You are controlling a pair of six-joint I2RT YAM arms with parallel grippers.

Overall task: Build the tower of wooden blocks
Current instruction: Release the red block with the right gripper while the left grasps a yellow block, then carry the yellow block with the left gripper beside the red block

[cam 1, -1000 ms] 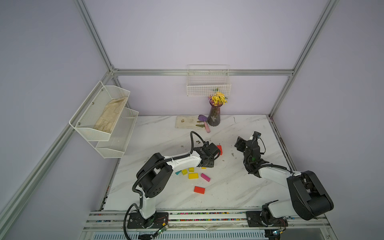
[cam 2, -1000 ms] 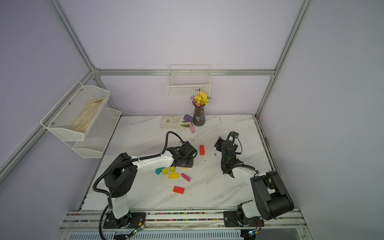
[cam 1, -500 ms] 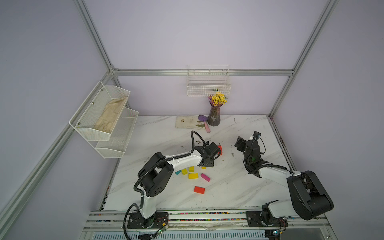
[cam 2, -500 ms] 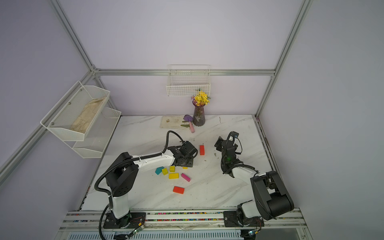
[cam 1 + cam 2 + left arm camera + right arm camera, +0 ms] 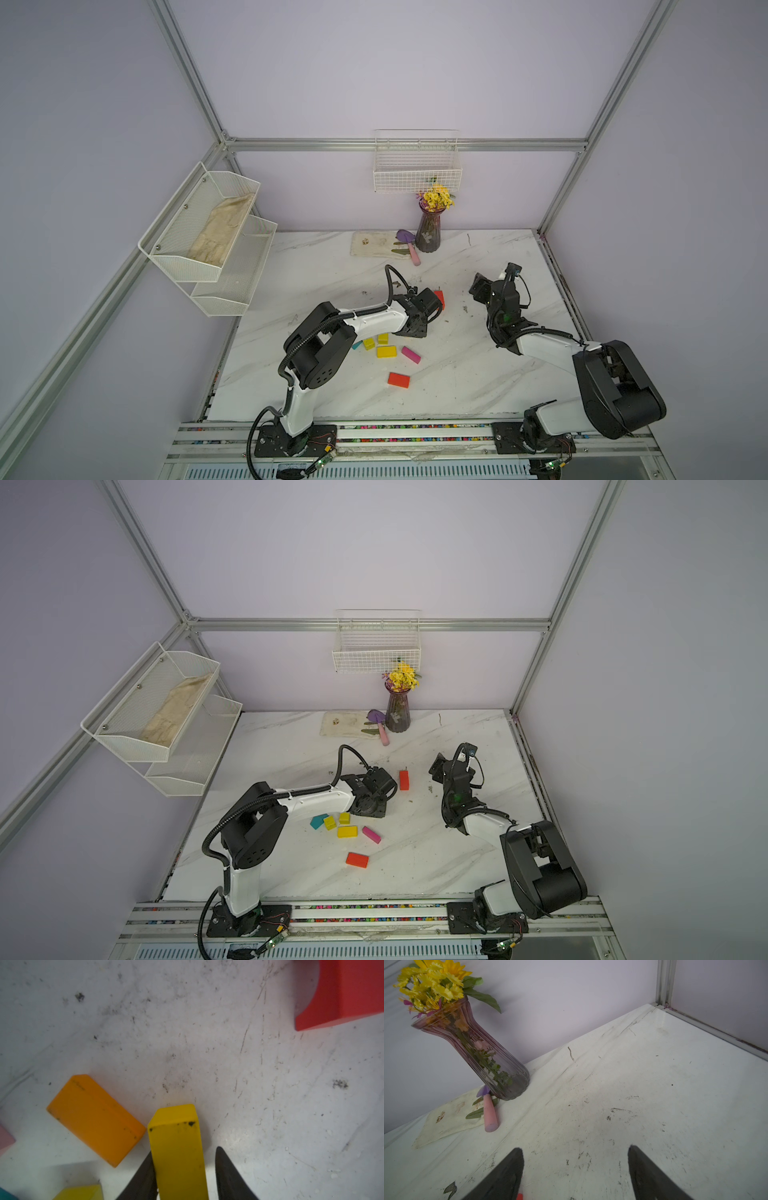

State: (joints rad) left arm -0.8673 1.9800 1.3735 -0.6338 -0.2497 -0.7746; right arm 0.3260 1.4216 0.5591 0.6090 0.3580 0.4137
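Top views, both: left arm [image 5: 374, 322] stretched low over the desk [image 5: 478, 374], elbow raised near its base, forearm almost level, wrist tipped down. Left claw [image 5: 371, 802] pointing at the marble just beside an upright red block [image 5: 404, 780]. Nearer the rail, loose wood blocks lying flat in a small cluster: a teal piece [image 5: 319, 821], two yellow cubes [image 5: 329, 822], a yellow brick [image 5: 347, 831], a pink brick [image 5: 371, 834], and a red-orange brick [image 5: 357, 859] a little apart. Right arm [image 5: 540, 345] folded upward well to the right, wrist lifted, right claw [image 5: 478, 286] above the desk and aimed toward the purple vase [image 5: 428, 239]. Left wrist view: left claw straddling a long yellow block [image 5: 176, 1147], one finger [image 5: 143, 1174] against its side, a thin gap before the other; cannot tell whether truly gripped. Orange block [image 5: 95, 1118] flat just beside it, red block apart near a corner. Right wrist view: right claw fingers [image 5: 508, 1174] spread wide over marble, holding nothing; beyond, the vase, with a pink-handled scoop [image 5: 490, 1113] on a cloth [image 5: 446, 1124].
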